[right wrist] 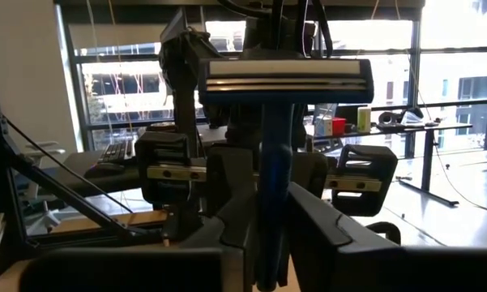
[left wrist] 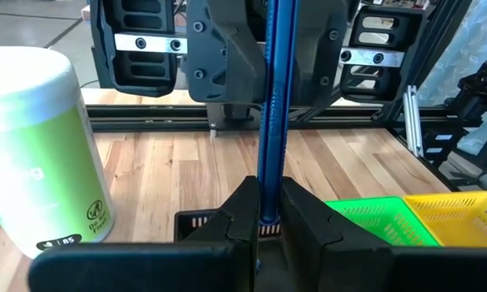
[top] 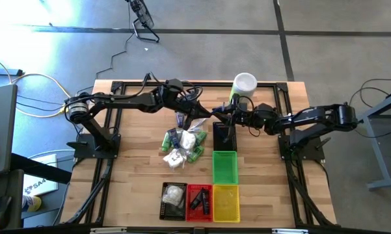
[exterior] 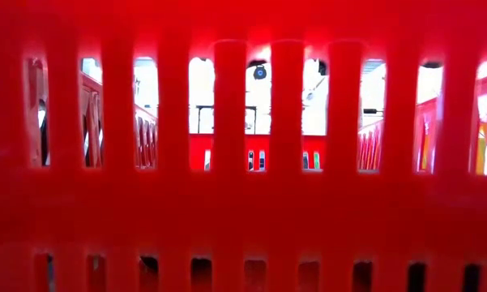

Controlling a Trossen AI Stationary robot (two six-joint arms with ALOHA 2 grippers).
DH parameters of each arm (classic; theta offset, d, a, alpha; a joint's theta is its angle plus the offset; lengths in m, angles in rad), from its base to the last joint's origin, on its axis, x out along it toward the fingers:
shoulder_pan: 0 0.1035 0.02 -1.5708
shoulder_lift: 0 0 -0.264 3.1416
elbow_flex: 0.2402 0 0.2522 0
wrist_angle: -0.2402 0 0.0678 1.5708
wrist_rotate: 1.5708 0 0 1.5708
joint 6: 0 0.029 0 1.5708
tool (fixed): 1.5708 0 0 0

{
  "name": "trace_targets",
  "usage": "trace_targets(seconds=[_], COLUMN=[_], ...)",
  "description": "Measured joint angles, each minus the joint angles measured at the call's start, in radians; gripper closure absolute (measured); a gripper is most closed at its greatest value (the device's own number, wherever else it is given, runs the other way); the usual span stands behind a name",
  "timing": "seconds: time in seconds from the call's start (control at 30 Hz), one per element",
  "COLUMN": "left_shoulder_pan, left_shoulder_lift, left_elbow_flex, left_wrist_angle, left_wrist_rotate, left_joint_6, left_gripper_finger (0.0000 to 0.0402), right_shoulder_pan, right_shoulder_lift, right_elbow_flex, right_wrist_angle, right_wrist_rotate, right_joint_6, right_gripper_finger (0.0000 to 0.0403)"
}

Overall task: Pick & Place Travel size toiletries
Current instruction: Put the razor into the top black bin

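Observation:
A razor with a blue handle (left wrist: 272,105) and a wide head (right wrist: 284,79) stands upright in the air above the table's middle, head up. My left gripper (left wrist: 267,212) and my right gripper (right wrist: 271,231) face each other across it, both shut on its handle. In the high view they meet (top: 220,119) over a black basket (top: 224,135). The other travel size toiletries, green bottles and white pouches, lie in a loose pile (top: 182,147) on the table just left of them. My left gripper pinches the handle's lower part (left wrist: 266,195) between its two fingers. It comes in about level from the table's left, and the fingers lie across the handle. The razor rises upright from the hold, clear of the table. My right gripper pinches the blue handle's lower part (right wrist: 272,207) between its two fingers. It comes in about level from the table's right, across the handle. The head stands above the fingers, and the handle's bottom end shows between them.
A tall green-and-white canister (top: 244,85) stands at the far edge, close behind the grippers. A green basket (top: 224,167) lies nearer. Black (top: 174,201), red (top: 198,201) and yellow (top: 226,202) baskets line the near edge. The red basket's wall (exterior: 243,203) fills the low view.

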Motion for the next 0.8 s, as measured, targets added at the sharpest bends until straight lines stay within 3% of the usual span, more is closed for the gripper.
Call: trace_targets(seconds=[0.47,0.8], left_shoulder_pan=[0.0,0.003], left_shoulder_lift=[0.0,-0.002], left_elbow_flex=[0.0,0.0], left_wrist_angle=[-0.007,-0.008], left_wrist_rotate=[0.0,-0.025], left_joint_6=[0.0,0.001], left_gripper_finger=[0.0365,0.027], right_shoulder_pan=[0.0,0.001], right_shoulder_lift=[0.0,0.0], right_elbow_flex=[0.0,-0.001], right_wrist_angle=[-0.006,-0.026], right_wrist_rotate=[0.0,0.002], right_joint_6=[0.0,0.004], right_gripper_finger=[0.0365,0.0365])
